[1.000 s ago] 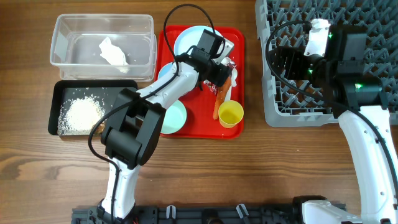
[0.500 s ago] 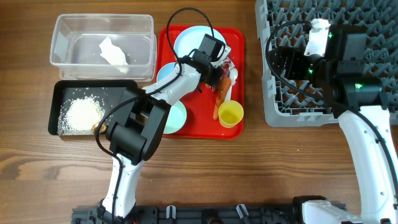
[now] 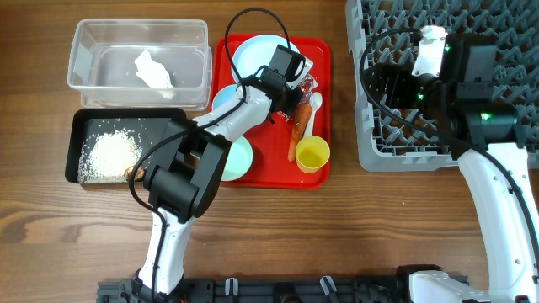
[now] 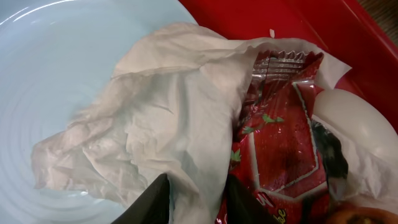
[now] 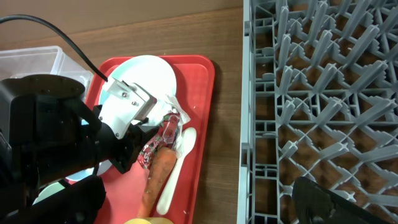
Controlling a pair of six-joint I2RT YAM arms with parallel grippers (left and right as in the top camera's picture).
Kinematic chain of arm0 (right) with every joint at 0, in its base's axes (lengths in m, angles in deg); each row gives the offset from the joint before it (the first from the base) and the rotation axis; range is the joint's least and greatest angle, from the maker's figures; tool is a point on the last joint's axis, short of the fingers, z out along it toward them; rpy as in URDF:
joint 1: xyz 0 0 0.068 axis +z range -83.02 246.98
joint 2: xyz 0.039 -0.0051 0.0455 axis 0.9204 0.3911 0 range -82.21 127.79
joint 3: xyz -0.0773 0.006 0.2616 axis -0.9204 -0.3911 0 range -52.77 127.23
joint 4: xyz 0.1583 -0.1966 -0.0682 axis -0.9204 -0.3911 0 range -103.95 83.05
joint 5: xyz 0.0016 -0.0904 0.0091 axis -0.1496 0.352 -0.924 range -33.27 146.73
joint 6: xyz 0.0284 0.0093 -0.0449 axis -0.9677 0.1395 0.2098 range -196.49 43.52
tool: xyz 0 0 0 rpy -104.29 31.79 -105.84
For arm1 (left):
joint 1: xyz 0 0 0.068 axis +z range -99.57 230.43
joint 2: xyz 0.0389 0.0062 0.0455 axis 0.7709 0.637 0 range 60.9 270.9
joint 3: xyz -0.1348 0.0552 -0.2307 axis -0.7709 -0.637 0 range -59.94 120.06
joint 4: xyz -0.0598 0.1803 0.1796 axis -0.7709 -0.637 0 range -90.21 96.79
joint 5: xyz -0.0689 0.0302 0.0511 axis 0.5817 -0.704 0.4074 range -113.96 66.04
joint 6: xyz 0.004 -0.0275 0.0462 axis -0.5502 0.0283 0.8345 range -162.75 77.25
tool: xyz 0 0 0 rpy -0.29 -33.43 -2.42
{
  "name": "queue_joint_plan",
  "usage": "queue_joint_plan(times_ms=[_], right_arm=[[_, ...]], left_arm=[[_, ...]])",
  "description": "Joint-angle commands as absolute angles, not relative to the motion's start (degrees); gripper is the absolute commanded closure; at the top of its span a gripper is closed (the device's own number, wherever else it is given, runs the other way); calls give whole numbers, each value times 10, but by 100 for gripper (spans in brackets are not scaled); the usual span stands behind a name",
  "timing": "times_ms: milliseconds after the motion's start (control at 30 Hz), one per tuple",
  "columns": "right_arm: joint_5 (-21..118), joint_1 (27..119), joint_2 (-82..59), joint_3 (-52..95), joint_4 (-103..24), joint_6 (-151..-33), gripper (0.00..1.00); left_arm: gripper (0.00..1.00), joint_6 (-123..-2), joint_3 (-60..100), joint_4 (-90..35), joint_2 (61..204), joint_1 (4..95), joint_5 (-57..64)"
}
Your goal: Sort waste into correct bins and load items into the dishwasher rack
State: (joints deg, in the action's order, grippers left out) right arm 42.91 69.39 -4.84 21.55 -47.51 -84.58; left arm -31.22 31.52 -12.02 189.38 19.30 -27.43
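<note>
White paper is now nipped in the left gripper (image 4: 196, 202). A second ago that claw stood wide over the napkin and red wrapper, just above the orange carrot's top end on the red tray (image 3: 278, 171); since then it has lowered slightly and closed to a narrow gap. In the wrist view a fold of the crumpled white napkin (image 4: 168, 118) runs up between the two dark fingers. The red wrapper (image 4: 280, 155) lies against the right-hand finger, and I cannot tell whether it is caught too. The napkin lies half on the light-blue plate (image 4: 56, 74), at about one o'clock on the tray, with the white spoon (image 5: 180, 158) just beside the wrapper. The grasp looks made, so a lift toward the clear bin (image 3: 84, 50) at ten o'clock, where another white wad (image 3: 154, 69) already lies, seems next. Over the dishwasher rack (image 3: 505, 25) the right gripper (image 3: 376, 88) hangs wide open and empty, unchanged.
</note>
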Motion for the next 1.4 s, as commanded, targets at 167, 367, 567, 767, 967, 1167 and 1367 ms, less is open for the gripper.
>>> queue_joint_plan(times_ms=[167,367,567,767,967,1167,1367], right_arm=[[439,692,-47,227,-476,-840,0],[439,692,-47,227,-476,-839,0],[439,692,-47,227,-476,-840,0],[439,692,-47,227,-476,-839,0],[439,692,-47,227,-475,-840,0],[439,692,-47,227,-475,-839,0],[439,692,-47,227,-476,-840,0]], left_arm=[[87,-316,320,-115,1876,184,-281],[74,-316,320,-114,1868,183,-281],[96,-316,320,-114,1864,183,-281],[96,-316,320,-114,1851,183,-281],[96,-316,320,-106,1819,180,-281],[96,-331,320,-92,1803,180,-281],[79,-331,320,-89,1787,180,-281]])
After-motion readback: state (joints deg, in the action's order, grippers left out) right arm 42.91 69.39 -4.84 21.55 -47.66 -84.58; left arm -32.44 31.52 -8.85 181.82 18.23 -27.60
